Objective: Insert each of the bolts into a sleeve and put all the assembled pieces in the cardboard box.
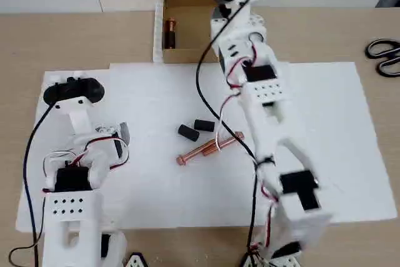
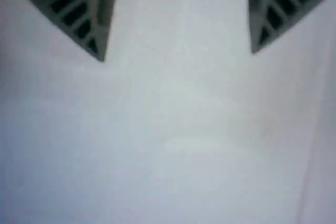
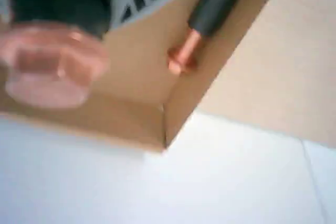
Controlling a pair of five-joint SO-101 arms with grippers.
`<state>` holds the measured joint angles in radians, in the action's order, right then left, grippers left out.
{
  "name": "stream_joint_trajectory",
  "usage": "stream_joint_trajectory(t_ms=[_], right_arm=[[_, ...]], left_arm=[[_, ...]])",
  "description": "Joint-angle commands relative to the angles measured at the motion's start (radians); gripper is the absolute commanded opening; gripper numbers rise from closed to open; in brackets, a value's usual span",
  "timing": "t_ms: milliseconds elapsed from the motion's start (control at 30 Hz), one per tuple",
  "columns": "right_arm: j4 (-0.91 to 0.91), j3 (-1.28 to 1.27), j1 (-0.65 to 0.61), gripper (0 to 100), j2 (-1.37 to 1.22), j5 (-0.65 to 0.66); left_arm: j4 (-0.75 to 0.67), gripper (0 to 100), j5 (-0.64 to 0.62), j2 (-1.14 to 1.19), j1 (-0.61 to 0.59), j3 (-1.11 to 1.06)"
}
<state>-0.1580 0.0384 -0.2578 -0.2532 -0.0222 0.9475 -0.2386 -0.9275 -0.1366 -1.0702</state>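
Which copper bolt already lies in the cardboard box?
The sleeved copper-coloured metal bolt by the brown cardboard box's side wall; two bare bolts lie outside on the white sheet.

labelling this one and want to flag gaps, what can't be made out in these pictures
- cardboard box: high view, right side hidden under the right arm
- scissors: high view, cut off by the picture's edge
- held bolt: right wrist view, blurred, too close to the lens

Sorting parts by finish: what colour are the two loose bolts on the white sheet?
Copper-coloured; the bolts show best in the high view.
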Motion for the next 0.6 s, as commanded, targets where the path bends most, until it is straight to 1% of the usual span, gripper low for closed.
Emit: stream_joint_trajectory(t_ms=[0,200,333,467,567], right_arm=[[0.074,0.279,-0.008,0.4,-0.193,0.009],[0.087,0.655,-0.007,0.4,-0.545,0.009],[0.077,0.873,-0.007,0.4,-0.737,0.009],[0.073,1.028,-0.007,0.4,-0.875,0.011],[0.013,1.112,-0.007,0.7,-0.943,0.012]], left_arm=[[-0.025,17,0.003,-0.011,-0.006,0.004],[-0.025,17,0.003,-0.009,-0.006,0.004],[-0.025,17,0.003,-0.005,-0.006,0.004],[-0.025,17,0.003,-0.006,-0.006,0.004],[-0.025,17,0.005,-0.006,-0.006,0.004]])
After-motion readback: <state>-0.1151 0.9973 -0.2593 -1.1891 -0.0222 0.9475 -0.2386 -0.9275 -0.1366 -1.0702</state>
